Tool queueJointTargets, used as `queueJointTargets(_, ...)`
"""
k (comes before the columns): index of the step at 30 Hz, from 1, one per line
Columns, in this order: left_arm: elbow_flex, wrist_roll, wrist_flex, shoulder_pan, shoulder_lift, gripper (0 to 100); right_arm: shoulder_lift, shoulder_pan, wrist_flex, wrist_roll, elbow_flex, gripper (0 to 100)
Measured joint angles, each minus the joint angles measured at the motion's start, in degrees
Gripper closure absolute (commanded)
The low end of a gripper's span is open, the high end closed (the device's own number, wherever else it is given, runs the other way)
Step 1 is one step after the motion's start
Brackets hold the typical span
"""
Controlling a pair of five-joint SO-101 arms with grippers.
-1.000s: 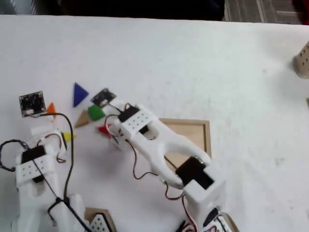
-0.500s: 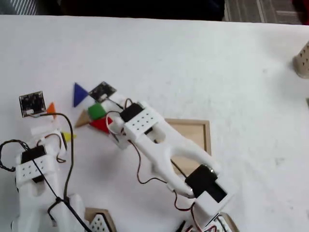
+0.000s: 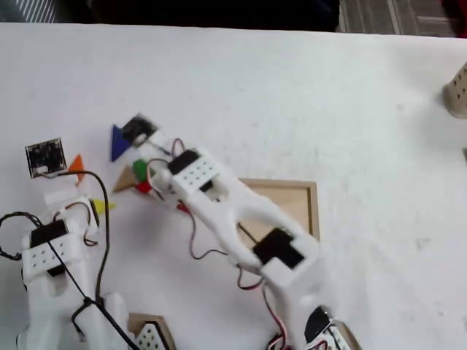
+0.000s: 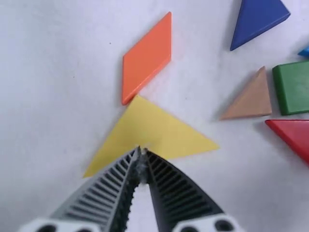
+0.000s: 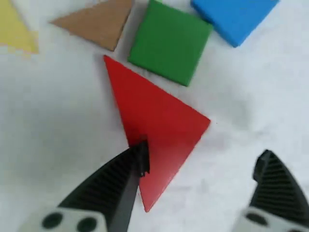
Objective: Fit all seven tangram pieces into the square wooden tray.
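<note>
Red triangle (image 5: 154,125) lies flat on the desk (image 3: 292,95), left of the wooden tray (image 3: 315,211). Right claw (image 5: 203,159) gapes wide across it, one finger at the long edge and the other clear of a short edge. Left claw (image 4: 140,162) is closed at the yellow triangle (image 4: 149,133), farther left.

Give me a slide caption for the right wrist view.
Open right gripper at the red triangle, beside the green square, tan triangle and blue piece.
</note>
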State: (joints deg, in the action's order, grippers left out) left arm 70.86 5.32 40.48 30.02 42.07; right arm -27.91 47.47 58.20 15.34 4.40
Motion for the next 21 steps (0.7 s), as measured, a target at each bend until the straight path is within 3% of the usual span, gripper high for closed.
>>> queueJointTargets(5, 0.0, 0.0, 0.0, 0.0, 0.0, 98, -8.2, 2.5, 5.7, 3.7, 10.4, 51.9)
queueJointTargets(15, 0.0, 0.0, 0.0, 0.0, 0.0, 98, -16.8, 2.9, 12.7, 4.9, 23.5, 67.6)
queueJointTargets(21, 0.0, 0.0, 0.0, 0.0, 0.0, 98, -19.1, 2.9, 15.7, 4.9, 27.7, 68.1)
